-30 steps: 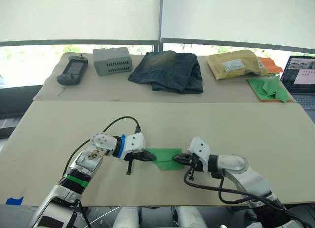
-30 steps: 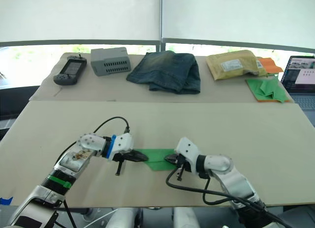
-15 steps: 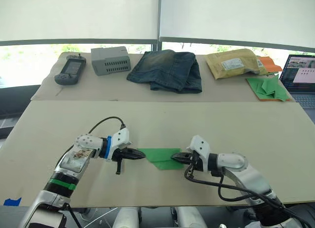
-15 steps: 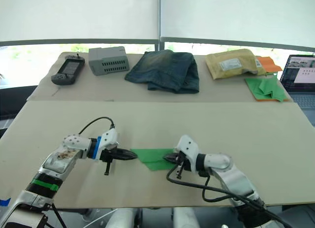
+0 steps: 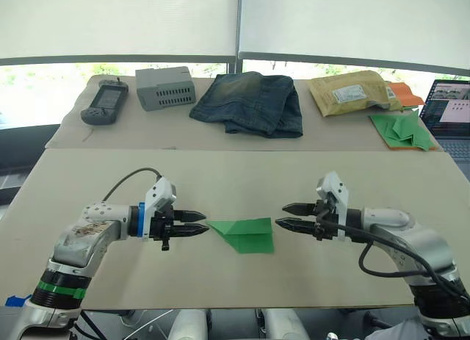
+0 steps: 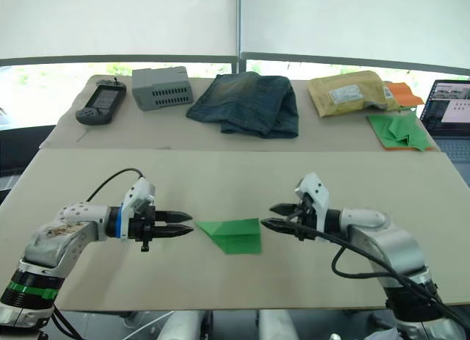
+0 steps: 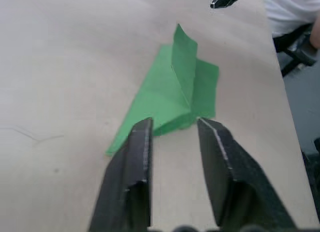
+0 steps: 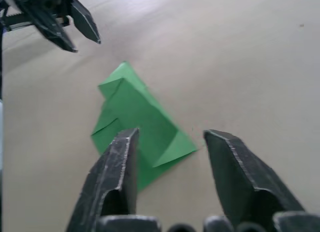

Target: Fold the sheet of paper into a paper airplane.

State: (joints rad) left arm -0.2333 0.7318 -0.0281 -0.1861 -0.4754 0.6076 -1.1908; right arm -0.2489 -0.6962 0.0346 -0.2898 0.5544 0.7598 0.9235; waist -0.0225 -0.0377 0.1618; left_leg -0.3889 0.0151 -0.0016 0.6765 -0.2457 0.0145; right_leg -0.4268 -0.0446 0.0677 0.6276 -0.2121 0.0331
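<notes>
Silver-grey arms, white wrist housings, black pointed fingers (image 5: 192, 227), looping black cables, blue and green bands.

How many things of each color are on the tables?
Green: 2, the paper airplane and the green pile
Grey: 2, the box and the handheld
Blue: 1, the jeans
Yellow-brown: 1, the envelope
Orange: 1, the sheet
Black: 1, the laptop
Total: 8
</notes>
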